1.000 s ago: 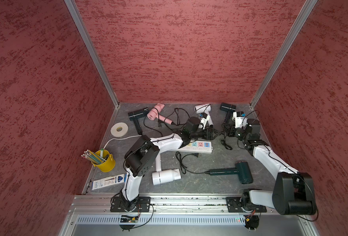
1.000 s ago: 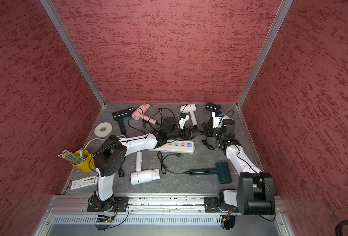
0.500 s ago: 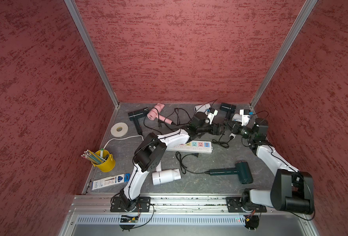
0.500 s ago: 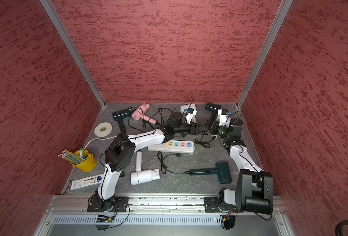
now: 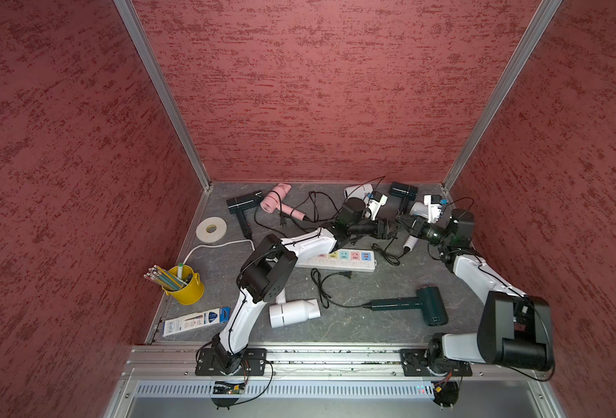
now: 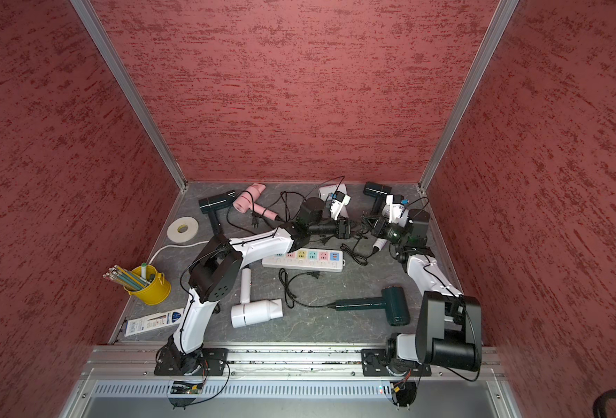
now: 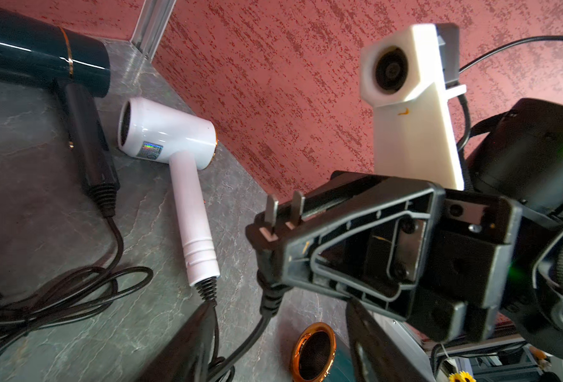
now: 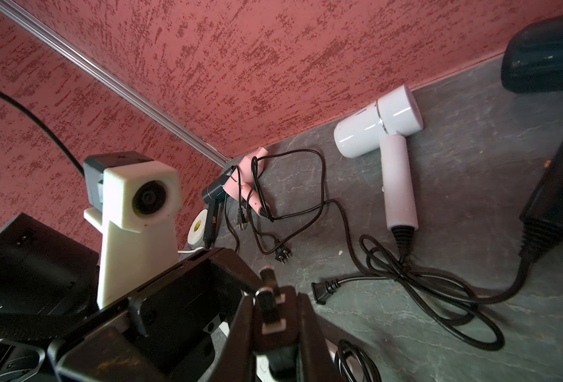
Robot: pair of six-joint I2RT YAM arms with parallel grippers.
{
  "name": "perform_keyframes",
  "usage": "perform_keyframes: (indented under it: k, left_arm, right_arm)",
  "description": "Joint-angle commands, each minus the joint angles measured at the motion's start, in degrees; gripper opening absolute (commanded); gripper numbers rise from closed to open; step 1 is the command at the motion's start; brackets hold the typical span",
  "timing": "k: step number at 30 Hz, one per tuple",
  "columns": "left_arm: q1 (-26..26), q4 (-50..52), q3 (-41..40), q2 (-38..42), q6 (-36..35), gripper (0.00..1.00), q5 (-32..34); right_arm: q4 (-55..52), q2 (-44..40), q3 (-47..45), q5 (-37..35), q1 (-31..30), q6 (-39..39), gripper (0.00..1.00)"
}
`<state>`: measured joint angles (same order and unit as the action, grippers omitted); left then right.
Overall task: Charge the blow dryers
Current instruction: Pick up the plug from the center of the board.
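Observation:
Several blow dryers lie on the grey floor: pink (image 5: 275, 195), black (image 5: 243, 204), white (image 5: 359, 190), black (image 5: 402, 191) and white (image 5: 420, 210) along the back, dark green (image 5: 431, 304) and white (image 5: 292, 313) in front. My right gripper (image 8: 273, 317) is shut on a black two-pin plug (image 7: 273, 225), pins pointing up, held above the floor. My left gripper (image 7: 273, 347) faces it tip to tip in both top views (image 5: 389, 229) (image 6: 351, 228). Its jaws stand apart just below the plug, with the plug's cord (image 7: 250, 334) hanging between them.
The white power strip (image 5: 339, 258) with pastel sockets lies just in front of both grippers. Loose cords and plugs (image 8: 323, 291) tangle behind it. A tape roll (image 5: 211, 228), a yellow pencil cup (image 5: 187, 286) and a flat box (image 5: 194, 320) sit on the left. Red walls close three sides.
My left arm has swung right from above the power strip to meet the right gripper, and its jaws have narrowed. The right gripper has turned leftward with the plug.

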<state>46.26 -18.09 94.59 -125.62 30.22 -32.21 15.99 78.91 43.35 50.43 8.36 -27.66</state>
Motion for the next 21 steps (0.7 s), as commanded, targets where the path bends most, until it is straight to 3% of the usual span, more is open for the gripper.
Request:
perform_keyframes:
  k: [1, 9, 21]
  left_arm:
    - [0.76, -0.33, 1.89, -3.26, 0.95, 0.56, 0.93]
    - [0.94, 0.4, 3.11, -4.87, 1.6, 0.52, 1.78]
    - [1.2, 0.45, 0.69, -4.79, 0.9, 0.58, 2.04]
  right_arm:
    - [-0.3, -0.3, 2.17, 9.88, -1.78, -0.47, 0.0]
    - [-1.7, -1.16, 2.26, 10.73, -1.89, -0.03, 0.0]
    - [-5.69, -3.28, 3.26, 9.55, -1.84, 1.62, 0.0]
